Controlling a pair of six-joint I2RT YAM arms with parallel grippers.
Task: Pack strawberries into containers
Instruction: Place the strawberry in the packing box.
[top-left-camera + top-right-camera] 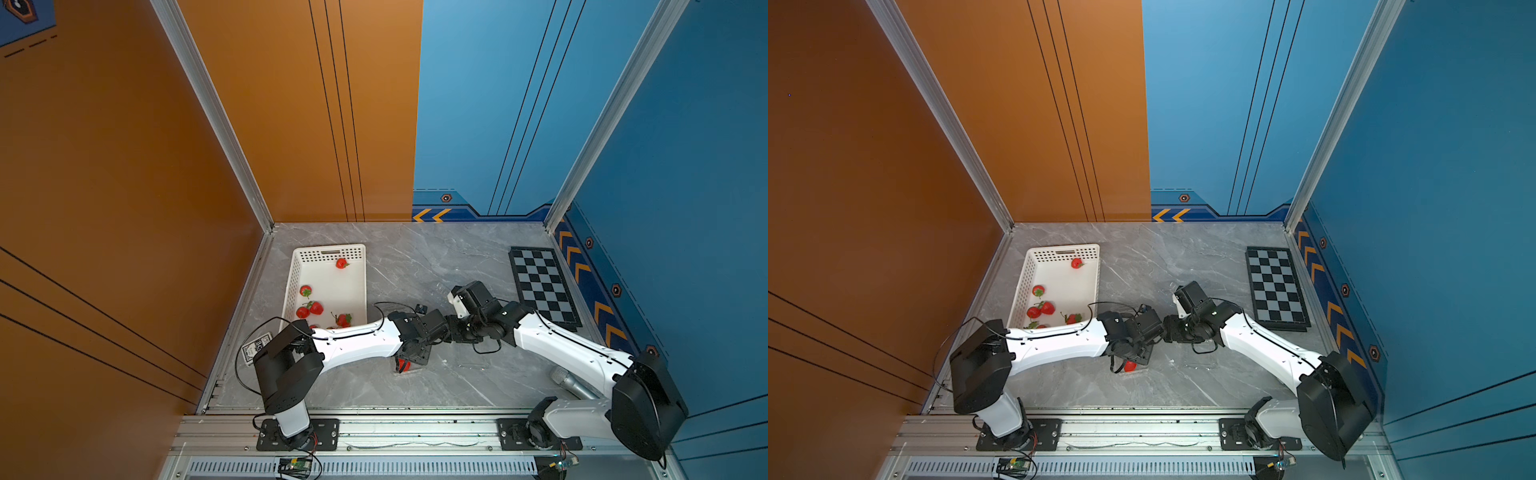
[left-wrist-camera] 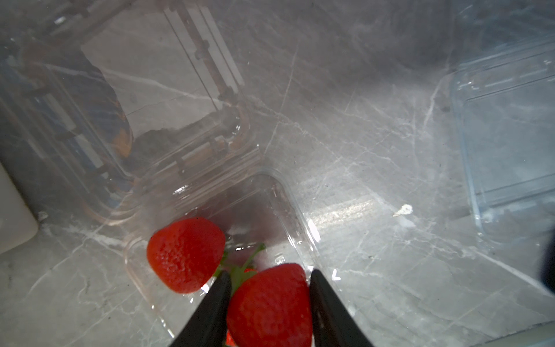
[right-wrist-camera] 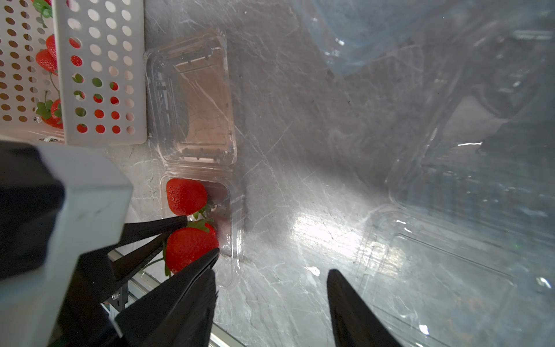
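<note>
My left gripper (image 2: 268, 273) is opening around a red strawberry (image 2: 270, 303) just over an open clear container (image 2: 288, 204). Another strawberry (image 2: 186, 255) lies inside that container, whose hinged lid (image 2: 168, 99) lies flat and open beside it. In the right wrist view the first strawberry (image 3: 187, 249) sits between the left gripper's black fingers (image 3: 168, 223). My right gripper (image 3: 271, 272) hangs open over bare table right next to this container (image 3: 237, 210), with nothing between its fingers. Several strawberries (image 1: 316, 307) lie in the white basket (image 1: 328, 253).
A second clear container (image 3: 450, 270) lies open to the right of my right gripper. A chessboard (image 1: 544, 286) lies at the far right, a card deck (image 1: 255, 347) by the left arm and a microphone (image 1: 571, 382) under the right arm. The two wrists nearly meet at mid-table.
</note>
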